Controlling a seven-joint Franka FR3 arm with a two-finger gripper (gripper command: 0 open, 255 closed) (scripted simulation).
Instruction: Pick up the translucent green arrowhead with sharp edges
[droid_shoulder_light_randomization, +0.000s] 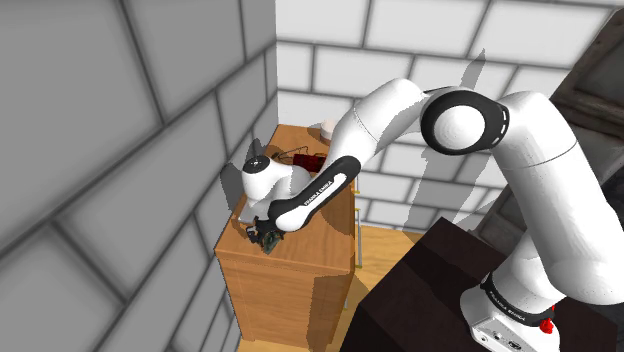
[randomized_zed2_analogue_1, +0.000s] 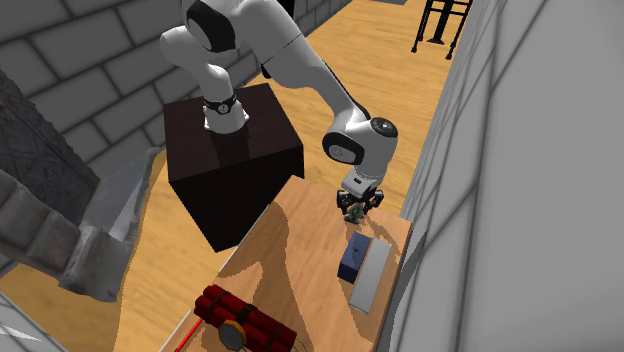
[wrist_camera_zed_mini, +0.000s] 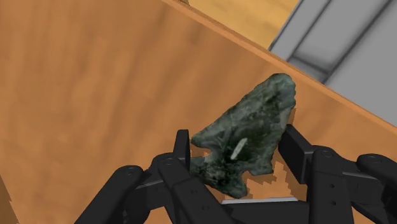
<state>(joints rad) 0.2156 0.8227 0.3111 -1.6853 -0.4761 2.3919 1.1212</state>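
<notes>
A dark mottled green arrowhead (wrist_camera_zed_mini: 257, 118) with chipped edges sits between my black gripper's (wrist_camera_zed_mini: 236, 145) two fingers, one finger (wrist_camera_zed_mini: 182, 145) on each side and both touching it. Its tip points away from the hand, toward the table's edge by the grey wall. In the shoulder view the gripper (droid_shoulder_light_randomization: 266, 236) is down at the wooden table top (droid_shoulder_light_randomization: 300, 255), near the end closest to the camera. The second exterior view shows the gripper (randomized_zed2_analogue_1: 357, 204) low over the table with the arrowhead (randomized_zed2_analogue_1: 352, 213) just under it, close to the wall.
A blue box (randomized_zed2_analogue_1: 351, 259) and a grey slab (randomized_zed2_analogue_1: 373, 272) lie further along the table. A red dynamite bundle (randomized_zed2_analogue_1: 245, 320) with a clock sits at its far end. The grey block wall (randomized_zed2_analogue_1: 480, 200) runs along one long side. My dark stand (randomized_zed2_analogue_1: 230, 160) is beside the table.
</notes>
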